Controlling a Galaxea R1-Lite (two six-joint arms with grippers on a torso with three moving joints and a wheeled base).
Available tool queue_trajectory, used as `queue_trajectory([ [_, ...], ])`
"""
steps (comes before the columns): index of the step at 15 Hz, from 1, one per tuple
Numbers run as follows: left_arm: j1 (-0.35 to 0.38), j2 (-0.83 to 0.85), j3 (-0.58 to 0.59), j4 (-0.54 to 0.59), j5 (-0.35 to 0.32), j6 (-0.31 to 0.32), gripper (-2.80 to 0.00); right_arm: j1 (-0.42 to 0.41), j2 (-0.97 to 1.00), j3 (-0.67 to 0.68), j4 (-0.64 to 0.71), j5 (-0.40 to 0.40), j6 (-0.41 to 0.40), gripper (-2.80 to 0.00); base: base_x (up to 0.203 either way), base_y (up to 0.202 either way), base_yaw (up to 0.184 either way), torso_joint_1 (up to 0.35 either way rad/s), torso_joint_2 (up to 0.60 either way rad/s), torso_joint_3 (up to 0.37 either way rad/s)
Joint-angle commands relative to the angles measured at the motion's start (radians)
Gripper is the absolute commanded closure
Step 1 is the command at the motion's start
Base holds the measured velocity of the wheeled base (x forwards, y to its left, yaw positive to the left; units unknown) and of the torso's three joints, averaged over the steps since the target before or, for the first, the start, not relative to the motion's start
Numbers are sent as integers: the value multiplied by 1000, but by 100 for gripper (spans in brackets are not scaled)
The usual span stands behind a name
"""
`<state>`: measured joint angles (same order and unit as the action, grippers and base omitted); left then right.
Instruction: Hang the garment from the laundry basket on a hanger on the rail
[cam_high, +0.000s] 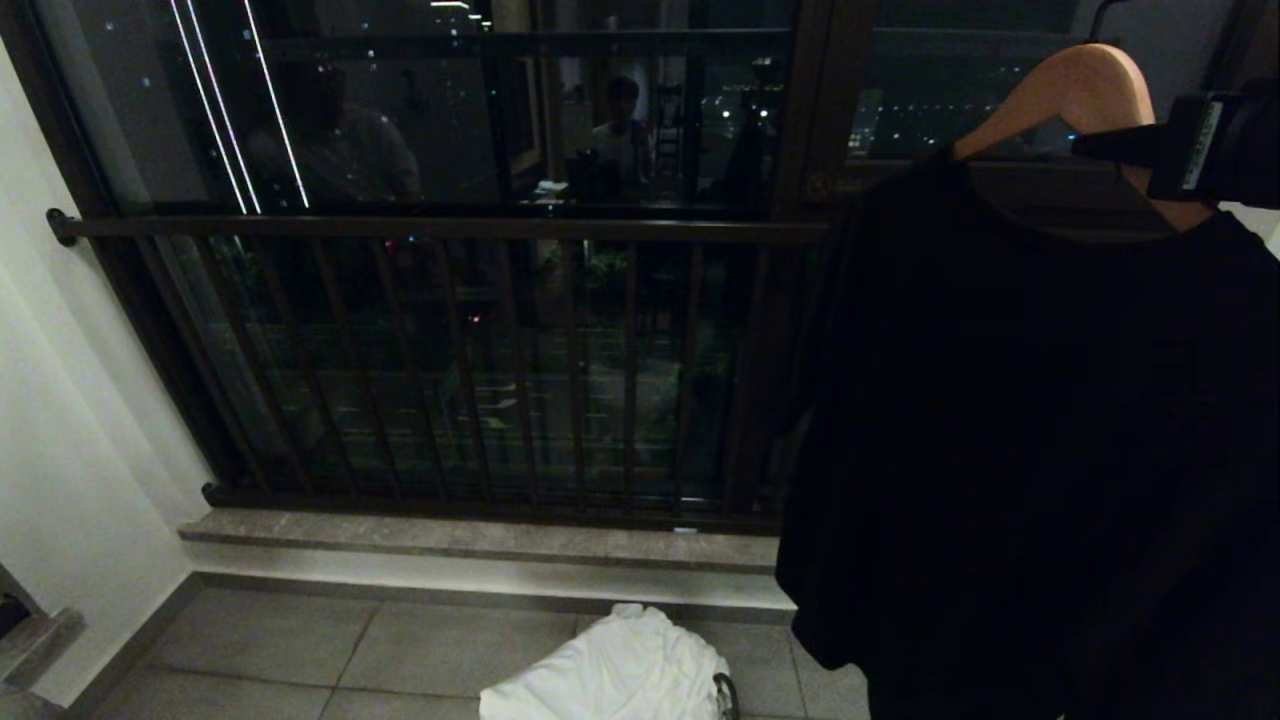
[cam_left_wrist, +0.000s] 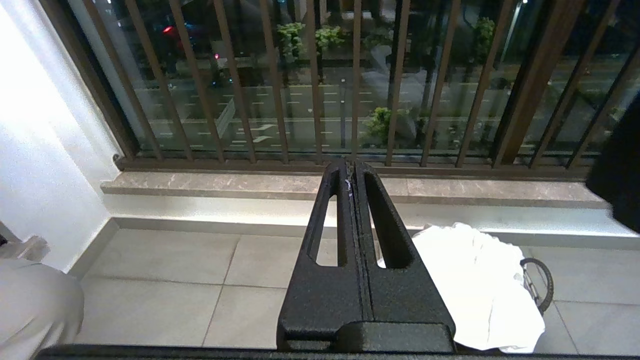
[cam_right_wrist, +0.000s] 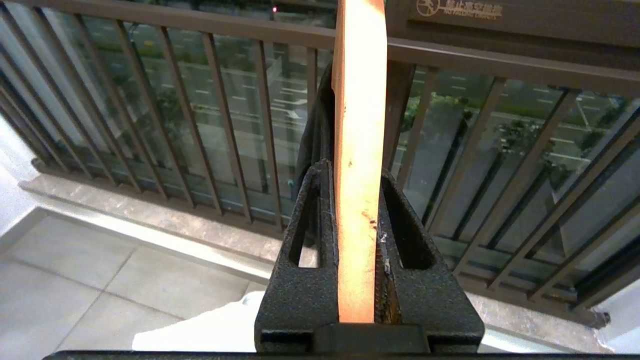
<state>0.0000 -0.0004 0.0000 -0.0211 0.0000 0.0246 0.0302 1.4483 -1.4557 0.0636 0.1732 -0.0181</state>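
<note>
the right gripper (cam_right_wrist: 356, 172) was raised at the upper right of the scene, its fingers (cam_right_wrist: 307, 240) clenched on the flat wooden arm of a hanger (cam_high: 1085, 90). a black shirt (cam_high: 1030, 440) hung from that hanger, filling the right side and dropping nearly to the floor. the left gripper (cam_left_wrist: 351, 167) hovered low over the tiled floor (cam_left_wrist: 165, 270), its fingers (cam_left_wrist: 330, 220) pressed together with nothing between them. the laundry basket (cam_left_wrist: 542, 280) stood on the floor near the stone step, to the left of the shirt's hem, mostly covered by white cloth (cam_left_wrist: 475, 285), with one dark loop handle showing. behind it ran the dark balcony railing (cam_high: 440, 228).
</note>
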Motion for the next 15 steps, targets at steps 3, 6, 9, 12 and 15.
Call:
queue_trajectory([
  [3,0,0,8,0,0,1,0,0,17,8,-8,0,0,0,0,0,0,0,0,0],
  [6,0,0,8,0,0,1,0,0,17,17,-8,2,0,0,0,0,0,0,0,0],
  [9,0,0,8,0,0,1,0,0,12,41,-10,2,0,0,0,0,0,0,0,0],
  [12,0,0,8,0,0,1,0,0,2,46,-13,1,-1,-280,0,0,0,0,0,0],
  [15,0,0,8,0,0,1,0,0,-42,66,-16,13,-3,-280,0,0,0,0,0,0],
])
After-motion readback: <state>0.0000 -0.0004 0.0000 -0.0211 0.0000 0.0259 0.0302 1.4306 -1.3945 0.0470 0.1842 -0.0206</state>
